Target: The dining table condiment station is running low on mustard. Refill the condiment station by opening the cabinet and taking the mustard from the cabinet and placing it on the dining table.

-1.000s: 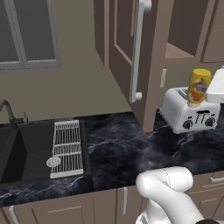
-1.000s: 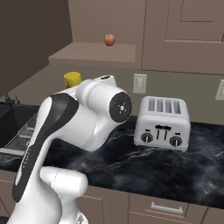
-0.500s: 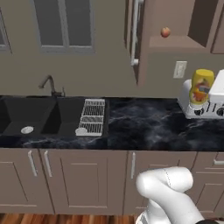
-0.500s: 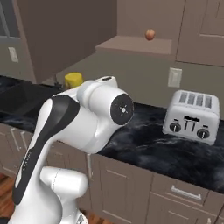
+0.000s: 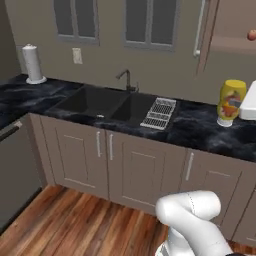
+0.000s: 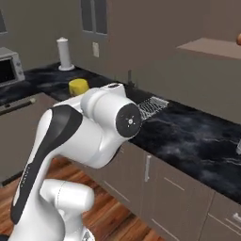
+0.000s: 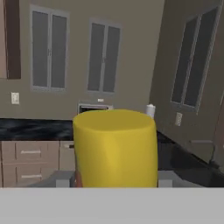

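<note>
The mustard (image 7: 114,148), a yellow squeeze bottle with an orange-red label, sits between the jaws of my gripper (image 7: 114,181), which is shut on it. In the left base view the mustard (image 5: 230,102) hangs at the far right beside the white hand (image 5: 248,101), over the black counter. From the right base view the mustard (image 6: 78,86) peeks out behind my arm. The cabinet (image 5: 212,30) stands open at the upper right, its door carrying a long silver handle (image 5: 200,27). The dining table is out of view.
The black marble counter (image 5: 200,131) holds a double sink (image 5: 107,102) with a faucet (image 5: 127,80), a wire rack (image 5: 160,113) and a paper towel roll (image 5: 32,62). A microwave (image 6: 12,69) stands far left. Brown base cabinets (image 5: 135,167) line the wood floor (image 5: 75,225).
The whole picture has shifted: the base has backed away from the counter and turned, and the toaster has left the views. The mustard keeps its place in the gripper.
</note>
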You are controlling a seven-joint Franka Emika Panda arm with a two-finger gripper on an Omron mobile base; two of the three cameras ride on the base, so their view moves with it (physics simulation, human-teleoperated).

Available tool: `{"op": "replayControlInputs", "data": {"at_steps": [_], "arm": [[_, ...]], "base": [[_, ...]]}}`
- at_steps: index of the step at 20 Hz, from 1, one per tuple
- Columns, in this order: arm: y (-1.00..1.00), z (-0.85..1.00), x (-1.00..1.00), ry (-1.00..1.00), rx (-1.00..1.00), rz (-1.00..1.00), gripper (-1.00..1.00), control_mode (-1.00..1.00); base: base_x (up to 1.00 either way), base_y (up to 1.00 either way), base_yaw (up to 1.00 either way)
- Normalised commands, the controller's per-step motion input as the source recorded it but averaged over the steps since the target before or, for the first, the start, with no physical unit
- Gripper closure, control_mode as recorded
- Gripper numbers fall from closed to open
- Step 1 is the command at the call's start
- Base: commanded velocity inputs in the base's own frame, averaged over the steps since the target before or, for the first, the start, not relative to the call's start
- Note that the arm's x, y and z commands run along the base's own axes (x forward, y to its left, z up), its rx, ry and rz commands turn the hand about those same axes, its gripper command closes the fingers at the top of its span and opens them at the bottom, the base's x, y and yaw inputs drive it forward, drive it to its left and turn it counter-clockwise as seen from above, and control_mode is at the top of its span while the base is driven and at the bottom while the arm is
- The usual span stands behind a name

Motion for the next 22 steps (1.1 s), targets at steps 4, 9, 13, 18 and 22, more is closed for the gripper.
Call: {"op": "replayControlInputs", "data": {"at_steps": [4, 9, 13, 18, 22], "arm": [[0.0, 0.0, 0.0, 0.0, 0.0, 0.0, 1.0, 1.0], [0.0, 0.0, 0.0, 0.0, 0.0, 0.0, 1.0, 1.0], [0.0, 0.0, 0.0, 0.0, 0.0, 0.0, 1.0, 1.0], [0.0, 0.0, 0.0, 0.0, 0.0, 0.0, 1.0, 1.0], [0.0, 0.0, 0.0, 0.0, 0.0, 0.0, 1.0, 1.0]], "base": [[-0.04, 0.36, 0.66], [0.01, 0.26, 0.71], [0.12, 0.17, 0.79], [0.11, 0.15, 0.81], [0.1, 0.17, 0.81]]}}
